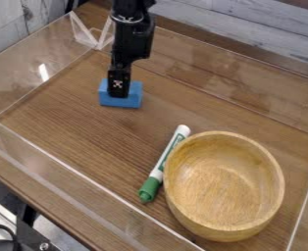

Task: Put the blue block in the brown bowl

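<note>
1. The gripper (118,86) is pointing straight down and is sitting right over the blue block (123,94).
2. Its fingers are hiding the top of the block; I cannot tell how far they are open or whether they are gripping it.
3. The blue block is lying on the wooden table (78,137), well apart from the brown bowl (225,184), up and to the left of it.
4. A green-and-white marker (164,163) is lying just beside the bowl, at its left rim.
</note>
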{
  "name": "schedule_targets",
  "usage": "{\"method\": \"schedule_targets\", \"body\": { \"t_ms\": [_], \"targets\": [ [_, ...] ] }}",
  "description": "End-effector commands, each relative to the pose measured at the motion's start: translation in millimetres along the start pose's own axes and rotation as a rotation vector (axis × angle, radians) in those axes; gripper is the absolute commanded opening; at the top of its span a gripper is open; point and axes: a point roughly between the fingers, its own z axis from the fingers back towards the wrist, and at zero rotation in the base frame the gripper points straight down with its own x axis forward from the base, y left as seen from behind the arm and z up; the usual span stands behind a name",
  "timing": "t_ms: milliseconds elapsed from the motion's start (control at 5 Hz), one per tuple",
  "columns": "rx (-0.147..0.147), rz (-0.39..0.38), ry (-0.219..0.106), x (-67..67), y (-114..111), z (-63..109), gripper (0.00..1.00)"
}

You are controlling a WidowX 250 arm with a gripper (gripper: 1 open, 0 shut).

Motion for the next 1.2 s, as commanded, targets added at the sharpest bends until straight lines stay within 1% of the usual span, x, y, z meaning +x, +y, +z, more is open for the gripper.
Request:
{"method": "schedule_targets", "body": {
  "t_ms": [0,200,1000],
  "targets": [
    [0.047,0.007,-0.011,-4.3,7.9,9.5,0.00],
    [0.054,0.005,-0.013,-5.1,9.6,5.6,1.00],
    [0.082,-0.012,-0.016,-6.7,13.4,-1.5,1.00]
  ]
}}
